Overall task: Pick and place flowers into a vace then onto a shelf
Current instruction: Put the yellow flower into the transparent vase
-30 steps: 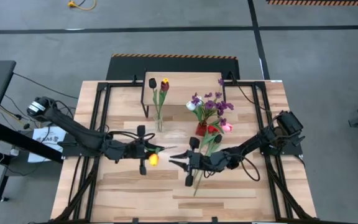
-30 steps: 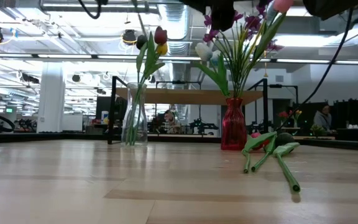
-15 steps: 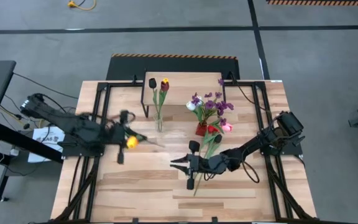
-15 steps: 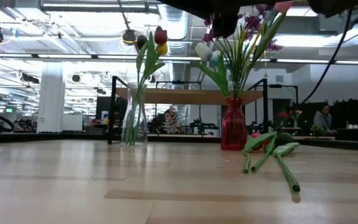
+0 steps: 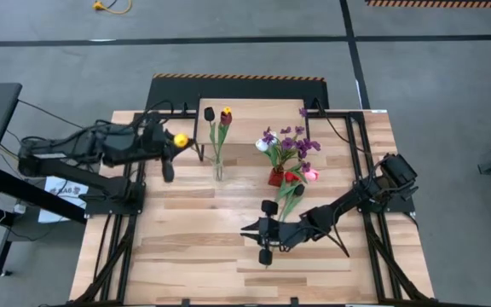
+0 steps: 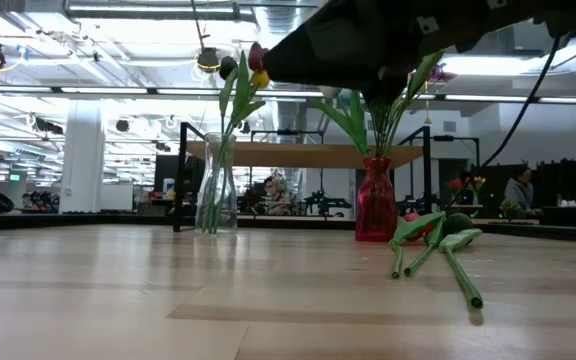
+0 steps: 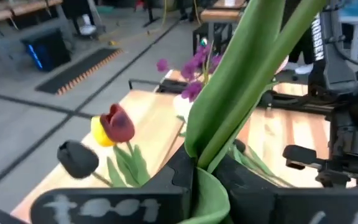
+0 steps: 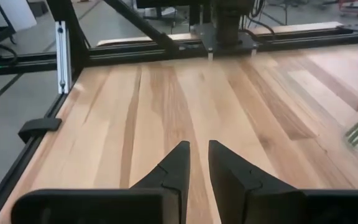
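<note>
— Two arms are seen; how is each posed?

— From the high view, the left arm is stretched toward the far-left part of the table (image 5: 186, 256), and its left gripper (image 5: 170, 147) is clamped on the green stem (image 7: 241, 93) of a yellow tulip (image 5: 180, 140), whose head is carried just left of the shelf (image 5: 245, 109). The right arm is extended low across the middle of the table; its right gripper (image 5: 254, 230) is held over bare wood, fingers (image 8: 174, 165) nearly together with a thin gap, and nothing is gripped.

— Where are the other flowers found?

— A clear vase (image 6: 215, 195) with a red tulip, a yellow tulip (image 5: 226, 113) and a dark tulip (image 5: 209, 112) is stood by the shelf's front edge. A red vase (image 6: 374, 200) with purple sprigs (image 5: 292, 141) and a white tulip (image 5: 262, 145) is placed to its right. Loose stems (image 6: 438, 255) are laid flat on the table beside the red vase, near the right arm.

— What is hidden or hard to make out?

— In the low view, the top is filled by a dark arm, so the red vase's blossoms are partly covered. In the left wrist view, the held stem is cut off at the frame's edge and its head is not shown. How many loose stems are lying there cannot be told.
</note>
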Controlling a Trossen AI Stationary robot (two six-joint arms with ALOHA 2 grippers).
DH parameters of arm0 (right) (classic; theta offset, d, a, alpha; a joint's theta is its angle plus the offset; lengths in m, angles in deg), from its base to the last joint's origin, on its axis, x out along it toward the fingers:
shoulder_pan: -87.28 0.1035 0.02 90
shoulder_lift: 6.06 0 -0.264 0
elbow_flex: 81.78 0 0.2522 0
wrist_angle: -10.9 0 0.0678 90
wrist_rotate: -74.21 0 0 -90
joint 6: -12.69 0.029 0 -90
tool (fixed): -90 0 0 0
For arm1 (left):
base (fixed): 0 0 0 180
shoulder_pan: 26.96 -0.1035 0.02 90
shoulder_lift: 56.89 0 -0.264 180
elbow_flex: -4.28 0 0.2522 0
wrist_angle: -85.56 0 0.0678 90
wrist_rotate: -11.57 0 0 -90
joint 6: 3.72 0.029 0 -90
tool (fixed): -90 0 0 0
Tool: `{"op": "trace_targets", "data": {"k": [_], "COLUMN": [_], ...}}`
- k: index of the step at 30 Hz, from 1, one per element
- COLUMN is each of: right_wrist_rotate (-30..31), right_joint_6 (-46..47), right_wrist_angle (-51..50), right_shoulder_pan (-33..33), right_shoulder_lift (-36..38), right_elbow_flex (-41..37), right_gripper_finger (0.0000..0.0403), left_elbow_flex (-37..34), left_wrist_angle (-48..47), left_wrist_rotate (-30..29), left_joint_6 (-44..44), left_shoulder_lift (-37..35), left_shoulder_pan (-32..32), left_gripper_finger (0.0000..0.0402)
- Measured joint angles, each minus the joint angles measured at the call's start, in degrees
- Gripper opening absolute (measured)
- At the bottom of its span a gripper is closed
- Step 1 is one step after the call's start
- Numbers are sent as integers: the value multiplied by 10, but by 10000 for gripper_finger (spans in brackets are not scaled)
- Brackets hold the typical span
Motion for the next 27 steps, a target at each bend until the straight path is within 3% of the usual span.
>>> {"op": "trace_targets", "data": {"k": [4, 9, 23, 27], "right_wrist_rotate": [-16, -24, -26, -26], "right_joint_6": [1, 1, 10, 16], "right_wrist_angle": [1, 1, -3, -3], "right_shoulder_pan": [0, 0, 1, 1], "right_shoulder_lift": [0, 0, 0, 0], "right_elbow_flex": [0, 0, 0, 0], "right_gripper_finger": [51, 51, 51, 51], "left_elbow_flex": [0, 0, -1, -1], "left_wrist_angle": [-3, -11, 1, 13], "left_wrist_rotate": [83, 123, 130, 118], "left_joint_6": [-6, -10, 10, 16], "left_shoulder_lift": [20, 56, 109, 109], "left_shoulder_pan": [-68, -116, -151, -151], "left_gripper_finger": [0, 0, 1, 19]}}
